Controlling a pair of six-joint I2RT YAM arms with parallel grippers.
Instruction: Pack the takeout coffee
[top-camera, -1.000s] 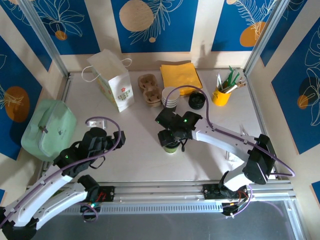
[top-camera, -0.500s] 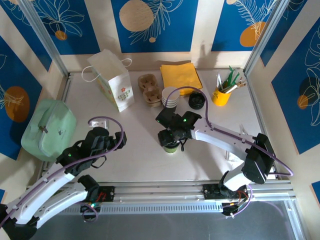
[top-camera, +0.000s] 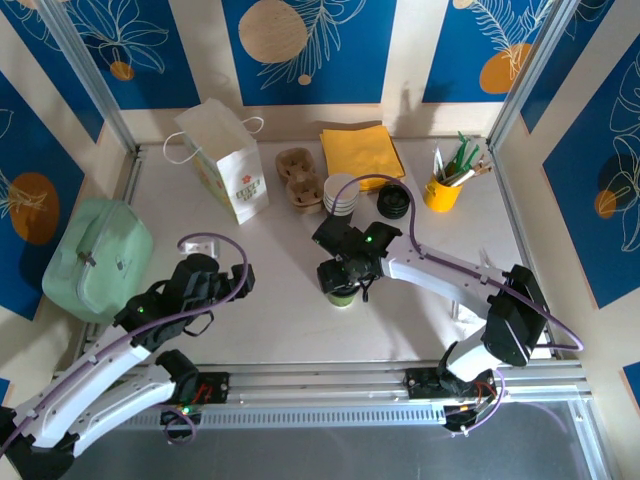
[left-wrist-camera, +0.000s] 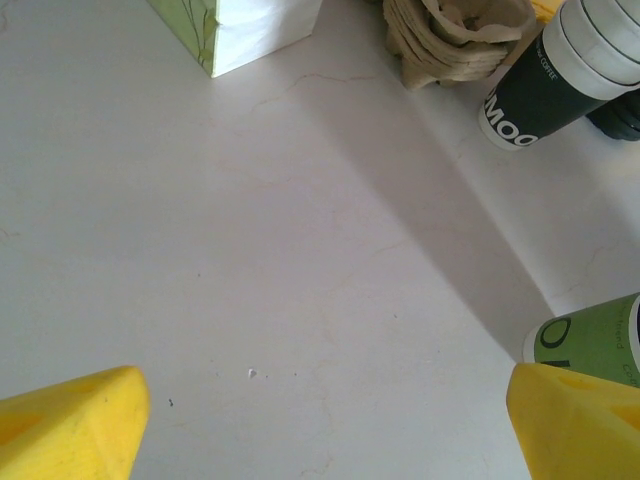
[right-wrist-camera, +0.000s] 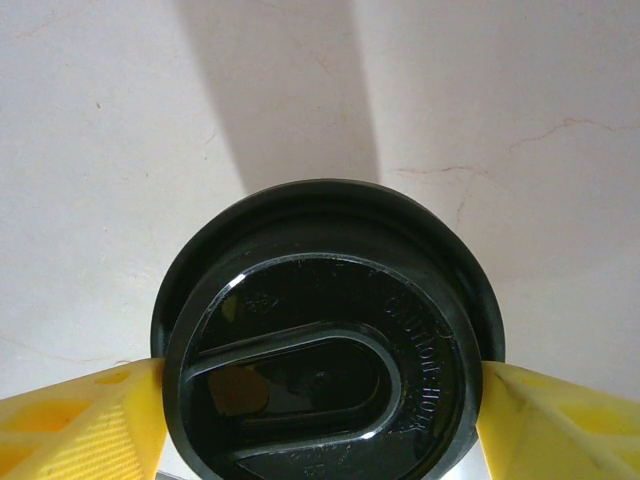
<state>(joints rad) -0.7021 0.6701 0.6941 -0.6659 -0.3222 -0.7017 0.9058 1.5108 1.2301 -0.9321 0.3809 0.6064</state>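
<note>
Left gripper (top-camera: 232, 278) held still, fingers spread wide around nothing, right gripper (right-wrist-camera: 320, 410) narrowed onto the cup (top-camera: 341, 296), yellow fingers (right-wrist-camera: 80, 425) pressing both sides of its black lid (right-wrist-camera: 320, 350), cup upright mid-table (top-camera: 280, 325), near the cup stack (top-camera: 341, 195).

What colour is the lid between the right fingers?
The lid is glossy black; the right wrist view shows it best.
</note>
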